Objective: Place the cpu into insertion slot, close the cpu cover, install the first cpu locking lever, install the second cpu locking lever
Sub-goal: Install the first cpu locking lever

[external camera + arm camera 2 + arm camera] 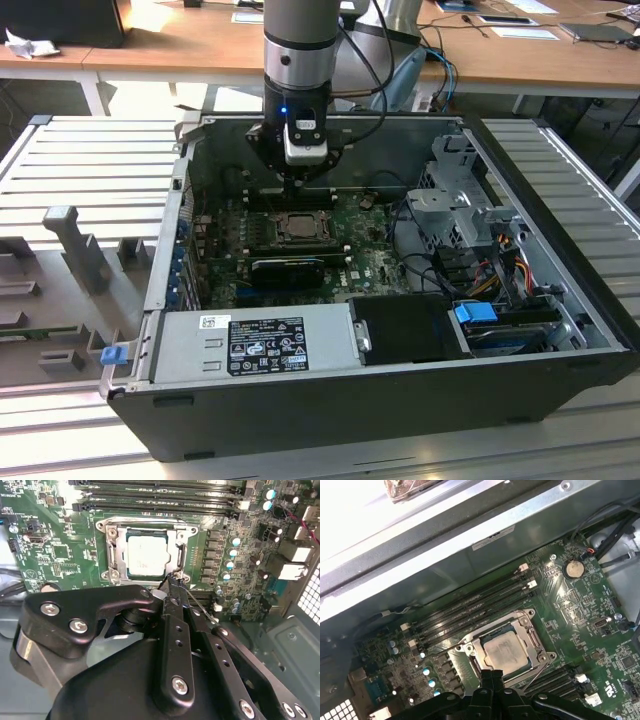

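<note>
The cpu lies flat in the insertion slot on the green board, its pale metal top showing. The cpu cover is down over it, its frame ringing the chip. In the first wrist view the cpu and the cpu cover look the same. My gripper is shut, its tip at the socket's edge beside a thin wire locking lever that runs away along the board. In the exterior view the gripper hangs just above the cpu inside the open case.
Long black memory slots run beside the socket. A grey power supply, a black drive bay with a blue clip, and cables crowd the case. A coin battery sits on the board. The case walls close in.
</note>
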`<move>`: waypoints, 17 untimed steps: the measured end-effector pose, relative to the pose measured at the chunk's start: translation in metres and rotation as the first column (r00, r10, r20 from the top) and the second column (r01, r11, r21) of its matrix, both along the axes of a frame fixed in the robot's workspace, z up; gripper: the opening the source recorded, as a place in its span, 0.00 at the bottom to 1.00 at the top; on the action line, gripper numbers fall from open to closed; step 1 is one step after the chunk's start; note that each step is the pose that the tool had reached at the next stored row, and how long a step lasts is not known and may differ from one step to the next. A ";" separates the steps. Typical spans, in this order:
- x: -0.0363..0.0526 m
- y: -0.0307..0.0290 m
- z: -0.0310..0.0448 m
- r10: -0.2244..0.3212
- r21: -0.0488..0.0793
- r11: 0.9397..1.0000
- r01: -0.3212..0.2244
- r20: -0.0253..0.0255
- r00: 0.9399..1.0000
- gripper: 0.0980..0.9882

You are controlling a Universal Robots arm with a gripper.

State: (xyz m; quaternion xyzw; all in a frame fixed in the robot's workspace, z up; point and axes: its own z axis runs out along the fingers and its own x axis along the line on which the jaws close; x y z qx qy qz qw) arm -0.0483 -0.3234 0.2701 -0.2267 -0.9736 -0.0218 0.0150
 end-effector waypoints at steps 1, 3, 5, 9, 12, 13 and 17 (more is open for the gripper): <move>0.0000 0.0000 0.0000 0.005 0.000 1.000 -0.005 0.000 1.000 0.01; 0.0000 0.0000 0.0000 0.013 0.000 1.000 -0.013 0.000 1.000 0.01; 0.0000 0.0000 0.0000 0.022 0.000 1.000 -0.022 0.000 1.000 0.01; 0.0000 0.0000 0.0000 0.039 0.000 0.999 -0.039 0.000 0.999 0.01; 0.0000 0.0000 0.0000 0.057 0.000 0.998 -0.057 0.000 0.998 0.01; 0.0000 0.0000 0.0000 0.062 0.000 0.998 -0.062 0.000 0.998 0.01; 0.0000 0.0000 0.0000 0.079 0.000 0.997 -0.079 0.000 0.997 0.01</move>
